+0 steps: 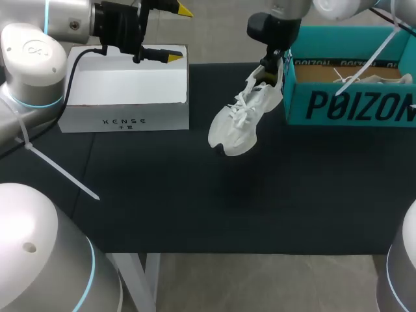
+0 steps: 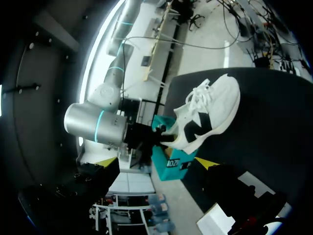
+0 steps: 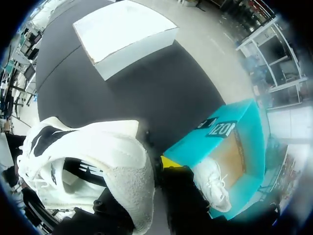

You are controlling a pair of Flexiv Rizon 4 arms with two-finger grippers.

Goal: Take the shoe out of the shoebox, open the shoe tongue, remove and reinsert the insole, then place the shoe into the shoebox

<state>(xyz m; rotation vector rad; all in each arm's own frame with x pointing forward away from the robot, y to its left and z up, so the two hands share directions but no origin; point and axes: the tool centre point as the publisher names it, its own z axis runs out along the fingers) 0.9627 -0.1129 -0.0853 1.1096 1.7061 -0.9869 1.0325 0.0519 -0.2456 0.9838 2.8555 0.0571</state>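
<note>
Our left gripper (image 1: 179, 34) hangs over the white box (image 1: 123, 91), fingers spread and holding nothing. The shoe (image 1: 239, 120) tilts toe-down over the dark table (image 1: 195, 208), its heel pinched in our right gripper (image 1: 273, 65), just beside the teal shoebox (image 1: 351, 104). We should set it down sole-flat, clear of the box wall. Our right arm reaches in from above, wrist pointing down.

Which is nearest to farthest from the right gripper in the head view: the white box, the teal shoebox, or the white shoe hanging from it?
From the right gripper:
1. white shoe, gripped at the heel and hanging just below the fingers.
2. teal shoebox, on the right side, its near corner close beside the gripper.
3. white box, far across the table on the left side.
</note>
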